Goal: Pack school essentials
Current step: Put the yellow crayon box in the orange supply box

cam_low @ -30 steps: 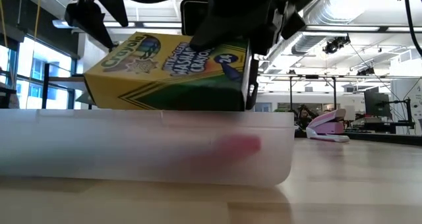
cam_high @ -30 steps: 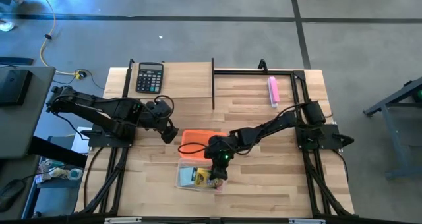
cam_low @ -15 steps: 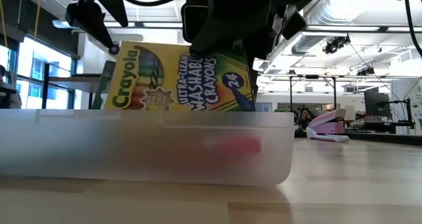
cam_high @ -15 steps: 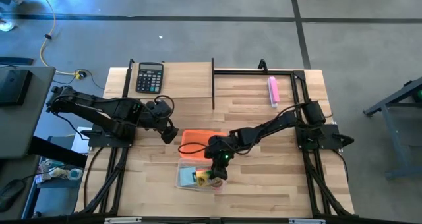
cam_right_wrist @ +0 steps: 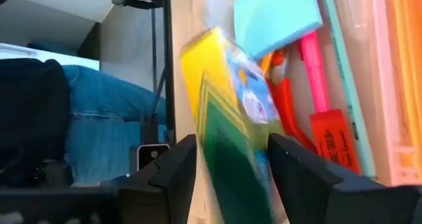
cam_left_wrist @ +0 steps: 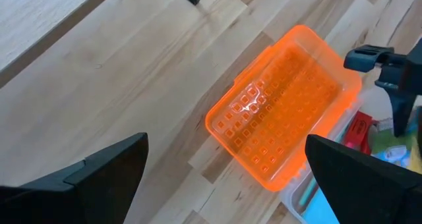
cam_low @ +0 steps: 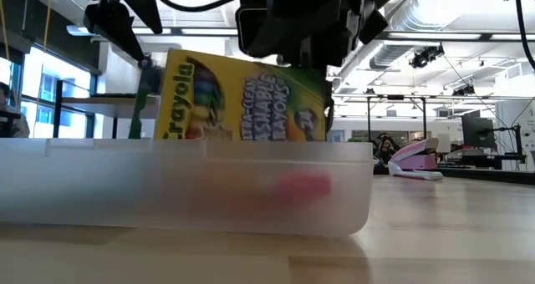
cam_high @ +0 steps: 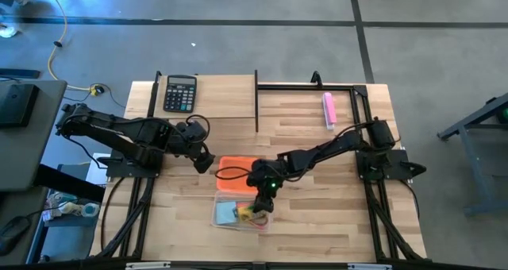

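crayon box (cam_low: 242,96): yellow-green, printed lettering, tilted, resting inside clear plastic bin (cam_low: 334,192) at worktop (cam_high: 317,143) front edge. same bin holds one light-blue notepad (cam_right_wrist: 277,16), one pink pen (cam_right_wrist: 315,66), red-handled scissors (cam_right_wrist: 283,105), one red eraser (cam_right_wrist: 335,141). one orange lid (cam_left_wrist: 283,112) just beside bin. right gripper (cam_right_wrist: 227,161) above crayon box, fingers apart, box between them. left gripper (cam_left_wrist: 224,178) wide apart, empty, hovers near lid. one calculator (cam_high: 180,93), one pink bar (cam_high: 329,109) far off.

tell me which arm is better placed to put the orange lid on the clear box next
Left. Its gripper hangs open right beside the orange plastic lid, while the right gripper is over the clear plastic box, jaws either side of the yellow-green crayon box.
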